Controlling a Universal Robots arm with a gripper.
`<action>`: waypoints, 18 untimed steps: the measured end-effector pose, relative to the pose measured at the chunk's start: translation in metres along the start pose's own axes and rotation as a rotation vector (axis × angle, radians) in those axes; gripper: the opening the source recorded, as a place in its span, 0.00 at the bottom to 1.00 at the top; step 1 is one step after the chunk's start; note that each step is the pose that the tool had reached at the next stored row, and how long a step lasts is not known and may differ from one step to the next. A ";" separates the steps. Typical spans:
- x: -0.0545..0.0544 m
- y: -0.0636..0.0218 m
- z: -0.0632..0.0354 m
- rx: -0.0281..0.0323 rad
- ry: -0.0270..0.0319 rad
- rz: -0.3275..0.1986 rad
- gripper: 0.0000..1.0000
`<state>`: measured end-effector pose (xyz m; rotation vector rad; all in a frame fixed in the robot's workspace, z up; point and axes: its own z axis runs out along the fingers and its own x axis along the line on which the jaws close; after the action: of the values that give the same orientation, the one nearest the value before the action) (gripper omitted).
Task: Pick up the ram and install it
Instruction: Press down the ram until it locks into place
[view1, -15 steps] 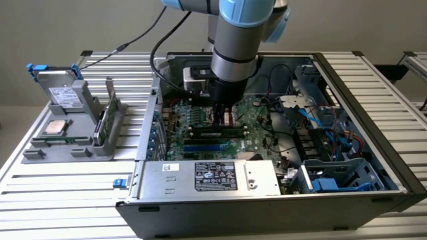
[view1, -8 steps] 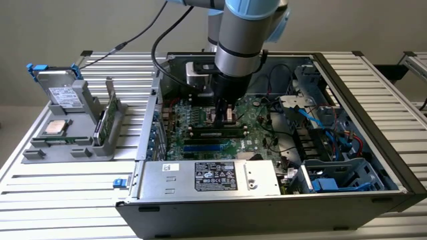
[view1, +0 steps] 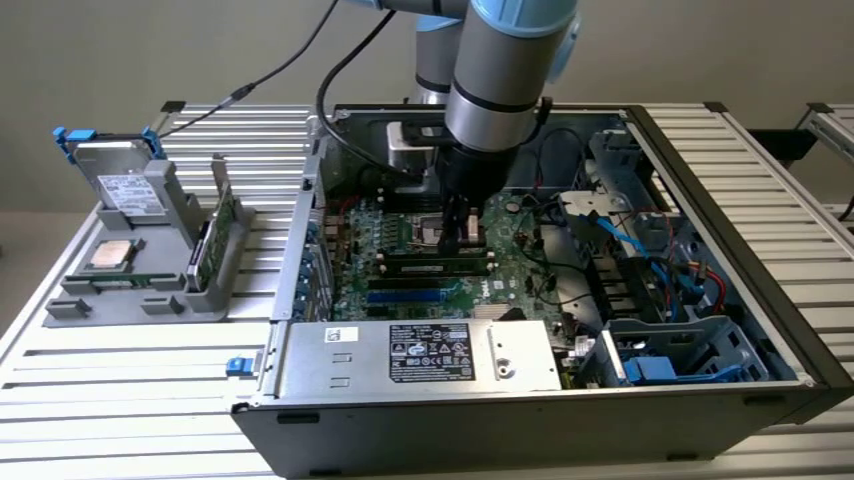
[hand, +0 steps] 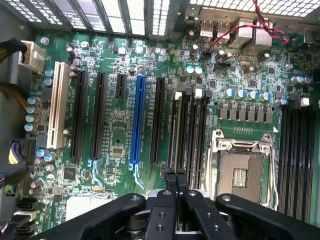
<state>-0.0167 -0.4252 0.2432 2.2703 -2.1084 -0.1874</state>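
Ram (view1: 430, 268): slim green strip seated in black slot | gripper (hand: 175, 175): fingers closed, empty, above it

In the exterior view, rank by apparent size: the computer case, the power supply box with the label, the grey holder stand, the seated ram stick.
Largest to smallest:
1. computer case
2. power supply box
3. grey holder stand, though nearness to the camera makes 2 and 3 unsure
4. ram stick

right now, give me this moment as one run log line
gripper: shut, over memory slots | ram: lying in slot on motherboard | cpu socket: empty, beside slots
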 end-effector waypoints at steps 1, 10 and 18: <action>0.000 -0.0008 -0.0002 0.0000 0.0000 0.000 0.10; 0.000 -0.0012 -0.0004 0.0005 -0.0008 0.000 0.10; 0.000 -0.0012 -0.0004 0.0005 -0.0008 0.000 0.10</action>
<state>-0.0155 -0.4252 0.2434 2.2710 -2.1089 -0.1879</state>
